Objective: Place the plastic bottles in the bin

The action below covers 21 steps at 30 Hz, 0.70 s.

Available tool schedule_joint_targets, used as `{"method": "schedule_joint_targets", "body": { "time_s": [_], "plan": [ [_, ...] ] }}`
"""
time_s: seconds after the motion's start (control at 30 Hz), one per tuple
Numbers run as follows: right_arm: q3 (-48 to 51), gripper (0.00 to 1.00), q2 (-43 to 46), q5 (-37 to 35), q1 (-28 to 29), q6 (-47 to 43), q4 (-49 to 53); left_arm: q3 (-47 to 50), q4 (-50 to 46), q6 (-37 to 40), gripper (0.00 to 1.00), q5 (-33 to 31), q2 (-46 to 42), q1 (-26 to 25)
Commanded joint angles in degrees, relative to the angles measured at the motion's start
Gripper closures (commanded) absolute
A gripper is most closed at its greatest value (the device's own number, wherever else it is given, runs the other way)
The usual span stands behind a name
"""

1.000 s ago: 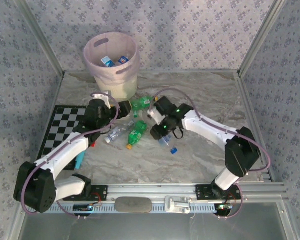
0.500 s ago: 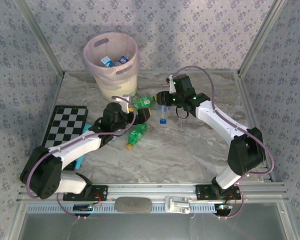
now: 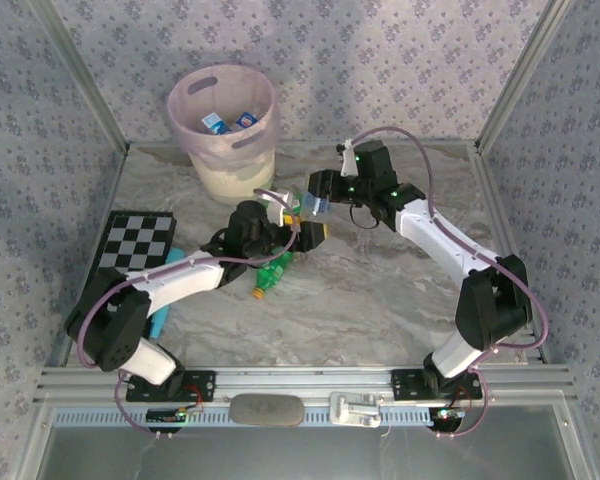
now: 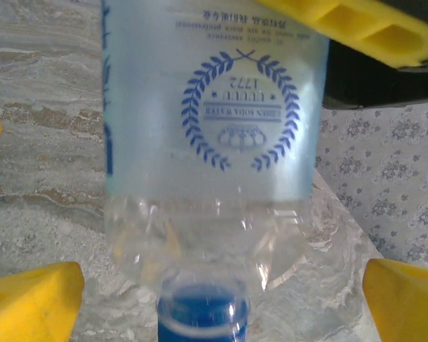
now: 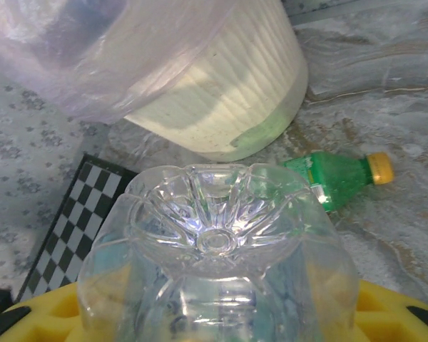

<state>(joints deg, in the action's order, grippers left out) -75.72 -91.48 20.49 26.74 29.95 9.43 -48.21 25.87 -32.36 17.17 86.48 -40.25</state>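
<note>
While the right gripper point(image 3: 318, 206) is closed on a clear, fluted bottle point(image 5: 217, 242) near the frame's centre, the left gripper point(image 4: 217, 299) stands wide open and empty. The round pink bin point(image 3: 195, 88) sits upper left.

Grey-veined marbled table point(image 3: 400, 300), with items resting directly on it.

Standing upright at the back, left of centre: pale pink bin point(image 3: 230, 178), cream lower half. Lying flat along left side: checkerboard mat point(image 3: 130, 250), cyan stick point(image 3: 159, 322) just beside its near corner, partly hidden. Lying on its side near centre: green bottle point(image 3: 272, 272), orange cap toward near edge. Lying near bin base: second green bottle point(image 5: 335, 177), yellow cap.
</note>
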Motion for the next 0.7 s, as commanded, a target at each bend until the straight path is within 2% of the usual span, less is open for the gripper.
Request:
{"method": "schedule_joint_targets", "body": {
  "time_s": [0.0,0.33,0.4,0.57,0.67],
  "plan": [
    [1.3,0.57,1.4,3.5,0.3,1.2,-0.7,-2.7,2.3,2.2,0.00,0.4,1.7,-0.2],
    [2.5,0.58,1.0,6.1,0.8,1.6,-0.8,-7.2,-3.1,10.9,0.03,-5.2,3.5,-0.2],
    [2.5,0.58,0.8,6.2,0.8,1.7,-1.0,-7.9,-3.7,11.7,0.07,-5.3,3.8,-0.1],
    [2.4,0.58,0.3,6.5,0.8,1.6,-1.2,-7.7,-3.5,11.0,0.28,-4.6,4.6,-0.2],
    [2.4,0.58,0.1,6.7,0.8,1.6,-1.2,-7.1,-3.4,10.3,0.35,-4.7,4.5,-0.1]
  ]
}}
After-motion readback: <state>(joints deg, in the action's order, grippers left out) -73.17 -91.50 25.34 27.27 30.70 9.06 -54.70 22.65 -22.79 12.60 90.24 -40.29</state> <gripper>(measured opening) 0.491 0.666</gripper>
